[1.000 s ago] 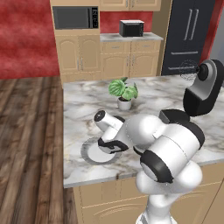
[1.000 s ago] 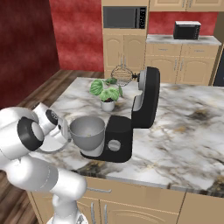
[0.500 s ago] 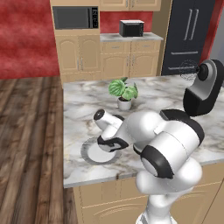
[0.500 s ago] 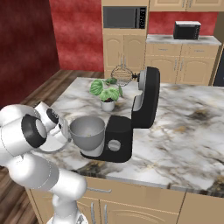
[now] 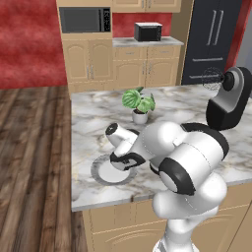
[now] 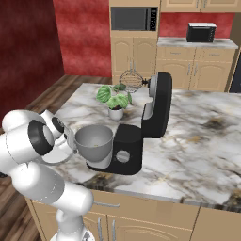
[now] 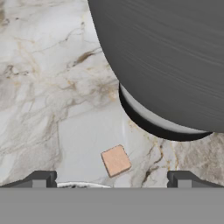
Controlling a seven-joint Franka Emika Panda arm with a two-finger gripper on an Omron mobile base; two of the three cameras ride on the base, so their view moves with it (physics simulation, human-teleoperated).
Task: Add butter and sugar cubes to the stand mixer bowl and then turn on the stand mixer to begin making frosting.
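Marble island counter (image 6: 197,141), red-walled wooden kitchen, jaws released above sugar cube (image 7: 116,160)

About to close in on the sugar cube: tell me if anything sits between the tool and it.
Nothing visible does. In the hand view the sugar cube lies on the marble counter between the open tool's fingertips, with bare counter around it. The bowl stands just beyond the cube, not in front of it.
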